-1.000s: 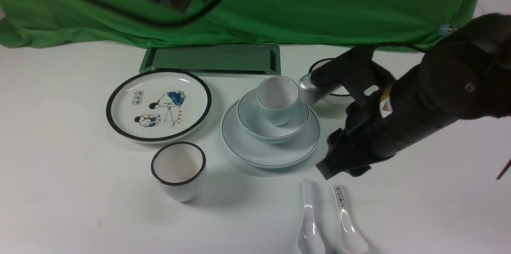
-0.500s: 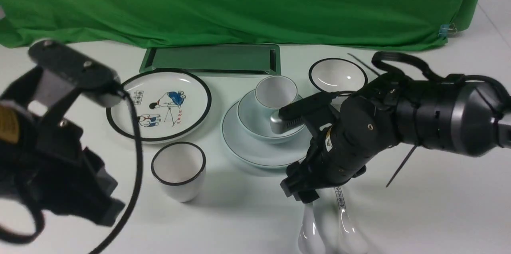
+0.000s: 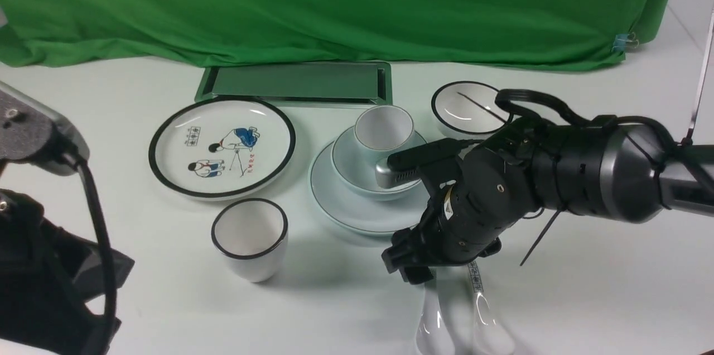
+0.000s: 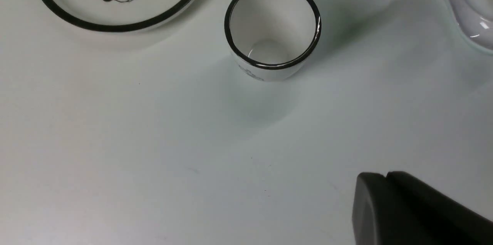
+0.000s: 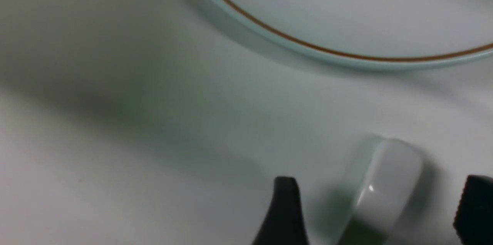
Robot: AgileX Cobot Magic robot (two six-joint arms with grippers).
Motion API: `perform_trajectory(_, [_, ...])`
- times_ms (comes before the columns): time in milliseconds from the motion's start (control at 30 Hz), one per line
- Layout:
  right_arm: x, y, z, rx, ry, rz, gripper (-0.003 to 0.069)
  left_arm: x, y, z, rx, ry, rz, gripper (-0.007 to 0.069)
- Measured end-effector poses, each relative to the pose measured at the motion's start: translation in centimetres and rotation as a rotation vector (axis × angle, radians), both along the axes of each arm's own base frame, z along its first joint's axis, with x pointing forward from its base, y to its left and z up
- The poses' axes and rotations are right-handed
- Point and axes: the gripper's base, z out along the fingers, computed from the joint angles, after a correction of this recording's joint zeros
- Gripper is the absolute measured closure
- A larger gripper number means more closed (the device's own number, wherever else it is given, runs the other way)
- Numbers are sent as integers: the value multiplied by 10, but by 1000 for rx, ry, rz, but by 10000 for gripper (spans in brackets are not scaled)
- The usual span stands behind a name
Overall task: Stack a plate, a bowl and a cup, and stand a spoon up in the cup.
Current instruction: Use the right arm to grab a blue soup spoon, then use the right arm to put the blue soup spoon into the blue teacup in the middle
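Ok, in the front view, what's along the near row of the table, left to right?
Black-rimmed cup → plain white spoon → spoon with printed handle.

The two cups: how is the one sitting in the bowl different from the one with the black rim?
The pale bluish cup has a thin fine rim line; the black-rimmed cup has a thick black band. The pale bluish cup sits in the bowl; the black-rimmed cup stands alone on the table. Both are upright, empty and have no handle.
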Motion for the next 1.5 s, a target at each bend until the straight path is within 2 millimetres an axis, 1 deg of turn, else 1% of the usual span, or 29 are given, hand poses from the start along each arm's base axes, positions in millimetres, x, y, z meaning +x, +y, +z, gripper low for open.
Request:
perform_trajectory(100, [0,1,-8,-5,24,-15,105,0,0,-1,-1,-3,0,661])
perform_trajectory(167, [1,2,-9,0,25,-21,144,0,0,-3,2,4,0,661])
perform_trajectory(267, [1,2,-8,7,30,-28,263,0,0,-6,4,8,1,661])
perform_trajectory(300, [0,2,-8,12,33,-31,323,0,0,-6,5,10,1,661])
perform_trajectory(333, [0,3,-8,16,39,-29,400,0,0,-8,7,14,1,661])
perform_trajectory(367, [0,3,-8,18,43,-31,414,0,0,-8,7,14,1,661])
perform_trajectory(400, [-2,4,-8,19,57,-20,491,0,0,-9,9,19,0,661])
perform_trajectory(500, [-5,4,-5,18,81,10,479,0,0,-12,13,28,0,661])
perform_trajectory(600, [-10,2,16,40,49,66,477,-1,0,-15,20,41,-1,661])
perform_trajectory(667, [-10,1,43,95,-51,89,477,-1,0,-15,23,43,-2,661])
perform_trajectory(733, [-9,-2,75,168,-197,111,477,0,1,-15,31,38,0,661])
perform_trajectory(767, [-8,-3,82,185,-232,112,477,0,1,-15,32,36,0,661])
perform_trajectory(800, [-5,-6,104,249,-357,114,477,0,2,-15,38,30,0,661])
perform_trajectory(867, [1,-10,134,354,-564,105,477,1,2,-14,42,19,1,661])
perform_trajectory(933, [7,-10,148,419,-697,98,477,2,2,-14,38,8,2,661])
perform_trajectory(1000, [13,-8,155,476,-803,89,477,2,1,-13,33,-2,2,661])
perform_trajectory(1067, [20,-4,156,520,-885,80,477,3,1,-13,31,-11,3,661])
perform_trajectory(1133, [28,1,151,565,-966,70,477,3,2,-12,34,-17,3,661])
perform_trajectory(1200, [35,5,142,580,-998,67,477,4,2,-12,35,-23,4,661])
perform_trajectory(1267, [45,12,127,594,-1069,74,477,4,2,-12,40,-26,4,661])
perform_trajectory(1333, [54,17,108,572,-1119,95,477,4,2,-12,40,-26,4,661])
perform_trajectory(1367, [54,18,107,573,-1131,97,477,4,2,-12,40,-26,4,661])
perform_trajectory(1433, [62,23,85,509,-1188,147,477,4,2,-12,46,-29,5,661])
perform_trajectory(1467, [62,23,84,503,-1192,152,477,4,2,-12,46,-29,5,661])
perform_trajectory(1500, [65,25,76,468,-1213,177,477,4,2,-12,46,-29,5,661])
